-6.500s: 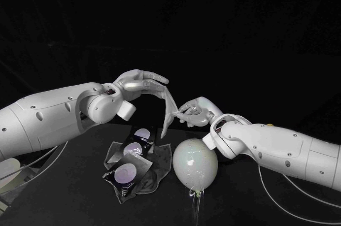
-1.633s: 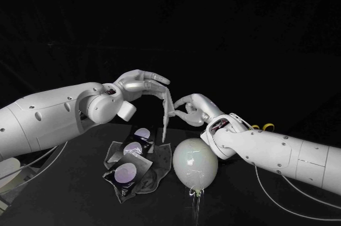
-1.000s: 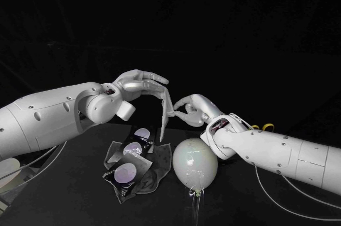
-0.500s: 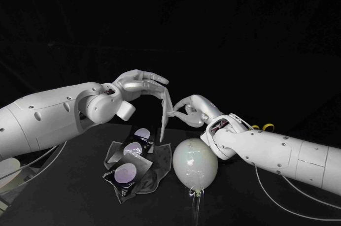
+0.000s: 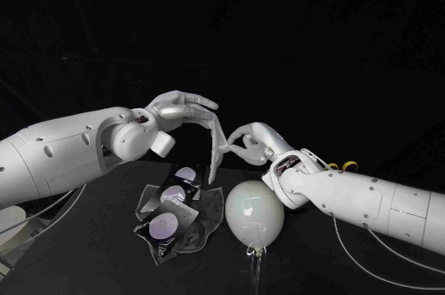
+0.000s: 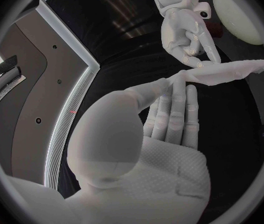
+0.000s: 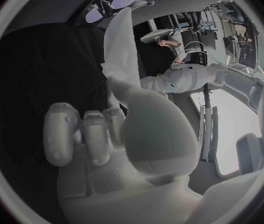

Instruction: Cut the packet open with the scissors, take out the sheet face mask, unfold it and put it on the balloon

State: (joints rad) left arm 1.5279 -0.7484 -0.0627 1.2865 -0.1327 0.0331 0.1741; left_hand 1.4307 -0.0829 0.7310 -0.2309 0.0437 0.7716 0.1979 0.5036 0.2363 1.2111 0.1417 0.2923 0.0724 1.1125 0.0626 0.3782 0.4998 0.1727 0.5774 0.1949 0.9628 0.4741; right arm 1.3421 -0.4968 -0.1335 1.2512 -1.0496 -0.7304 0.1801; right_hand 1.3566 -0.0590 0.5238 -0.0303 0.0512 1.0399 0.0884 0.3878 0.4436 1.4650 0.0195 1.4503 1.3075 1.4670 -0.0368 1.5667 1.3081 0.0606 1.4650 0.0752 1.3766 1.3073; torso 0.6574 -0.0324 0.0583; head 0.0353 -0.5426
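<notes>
— Surface?
— Black surface is carrying the packet just beside the balloon; the room behind is lying dark.
— Hands?
— Left hand is gripping the sheet face mask, which is hanging above the surface; right hand is pinching its edge.

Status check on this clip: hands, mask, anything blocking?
Left hand holds sheet mask aloft, folded. Right hand pinches its edge. Balloon bare below, opened packet beside it; path clear.

— Where is the sheet face mask hanging?
— Mid-frame, between the left hand and the right hand.
— And below it?
— The balloon is lying on the table, lower centre; the packet is sitting just left of it.
</notes>
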